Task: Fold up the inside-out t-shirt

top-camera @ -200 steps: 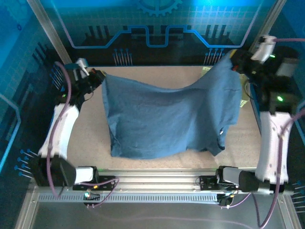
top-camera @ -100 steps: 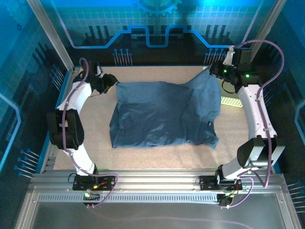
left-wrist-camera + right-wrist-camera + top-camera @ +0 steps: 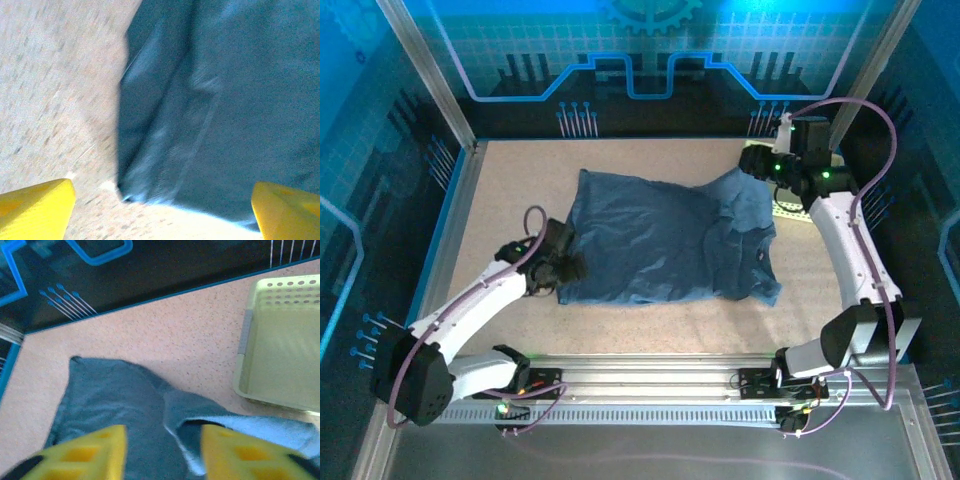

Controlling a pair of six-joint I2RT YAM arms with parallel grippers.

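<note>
On the speckled beige table (image 3: 500, 200), a dark slate-blue short-sleeved t-shirt (image 3: 660, 235) of soft, wrinkled fabric lies spread out nearly flat, roughly in the middle. Its outline is a loose rectangle. The left half is smooth, while the right half is bunched into thick rolling folds. The far right corner is drawn up into a rumpled point. Up close, a stitched seam runs as a thin raised line down the cloth near its near left corner, and the edge there is doubled over on itself.

At that near left corner sits the left tool (image 3: 565, 266). Its blunt yellow plastic fingers (image 3: 35, 210) are spread wide with the corner of the cloth lying loose between them, and nothing is clamped.

Over the shirt's far right corner hangs the right tool (image 3: 757, 163). Its blocky yellow fingers (image 3: 85, 455), moulded with square recesses, are parted, with creased fabric showing through the gap below.

Just right of that same corner lies a pale yellow-green perforated plastic basket (image 3: 280, 340). It is shallow and rounded at the rim, with rows of round holes. A lighter fold of the shirt comes close to its near wall; I cannot tell if they touch.
</note>
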